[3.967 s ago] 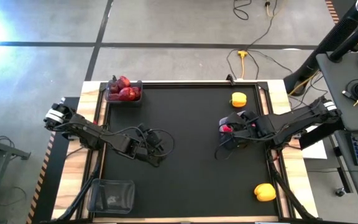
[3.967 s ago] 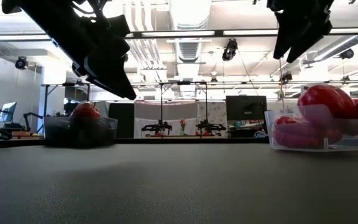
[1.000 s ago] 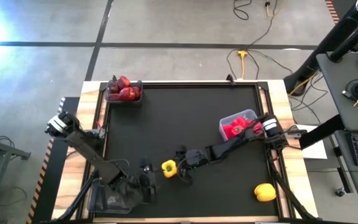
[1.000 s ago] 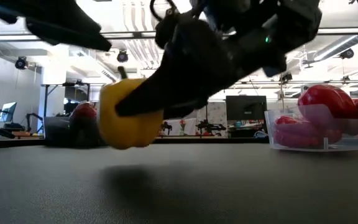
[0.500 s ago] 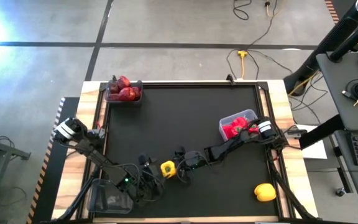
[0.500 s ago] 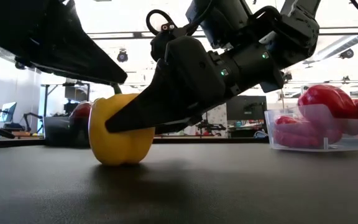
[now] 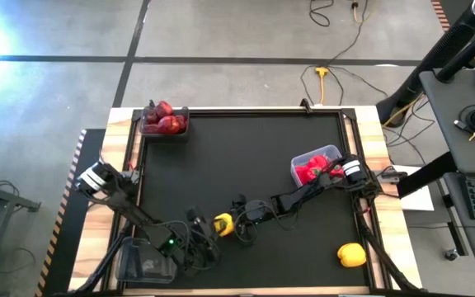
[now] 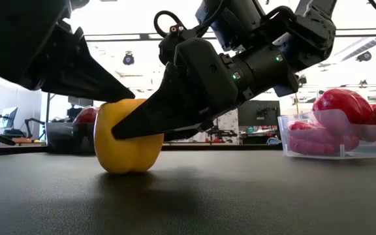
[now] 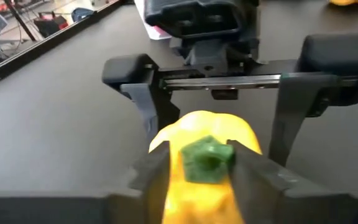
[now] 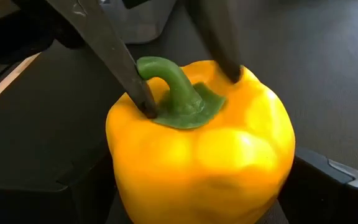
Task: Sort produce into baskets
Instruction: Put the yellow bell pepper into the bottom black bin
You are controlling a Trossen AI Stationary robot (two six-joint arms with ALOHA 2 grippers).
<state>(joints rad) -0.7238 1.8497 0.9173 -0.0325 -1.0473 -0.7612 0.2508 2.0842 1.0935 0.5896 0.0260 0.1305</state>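
A yellow pepper (image 7: 223, 223) stands on the dark surface (image 7: 254, 165) near its near edge, left of the middle. The left claw (image 7: 207, 224) comes from the near left corner, its fingers (image 10: 114, 56) apart at the pepper's top on either side of the green stem (image 10: 174, 87). The right claw (image 7: 236, 227) straddles the same pepper from the other side, its jaws spread wide along the pepper's flanks. A greyish basket (image 7: 145, 259) sits at the near left corner. Another yellow pepper (image 7: 351, 255) lies near the near right corner. By the right edge a clear basket (image 7: 314, 166) holds red produce (image 7: 310, 173). At the far left corner another basket (image 7: 165, 125) holds dark red fruit (image 7: 163, 118).
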